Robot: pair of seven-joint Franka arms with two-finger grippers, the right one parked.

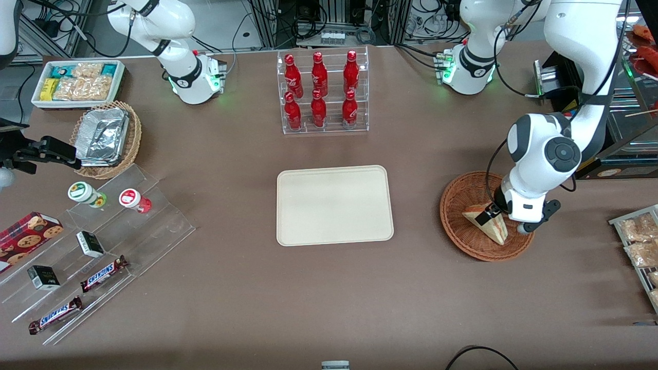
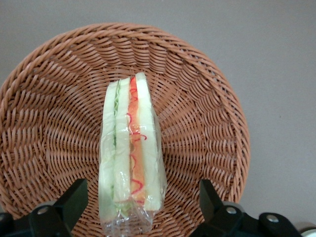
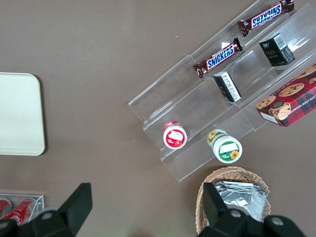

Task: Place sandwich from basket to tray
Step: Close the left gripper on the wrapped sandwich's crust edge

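At the centre of the front frame one empty tray (image 1: 334, 205) is seen on the surface. At the lower right, one basket (image 1: 457, 226) holds one sandwich (image 1: 487, 221), stood on edge. The gripper (image 1: 494, 214) is lowered over it, its fingers (image 2: 74, 200) spread wide on either side of the wedge and apart from it. The fingers should be closed squarely on the bread faces, gently, so the wrapped wedge is not crushed or tipped.

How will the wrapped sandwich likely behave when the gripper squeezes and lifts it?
The sandwich looks soft, so it probably compresses. Its clear film may be slippery. Standing on edge in the basket, it could tip. The gripper straddles it, fingers open.
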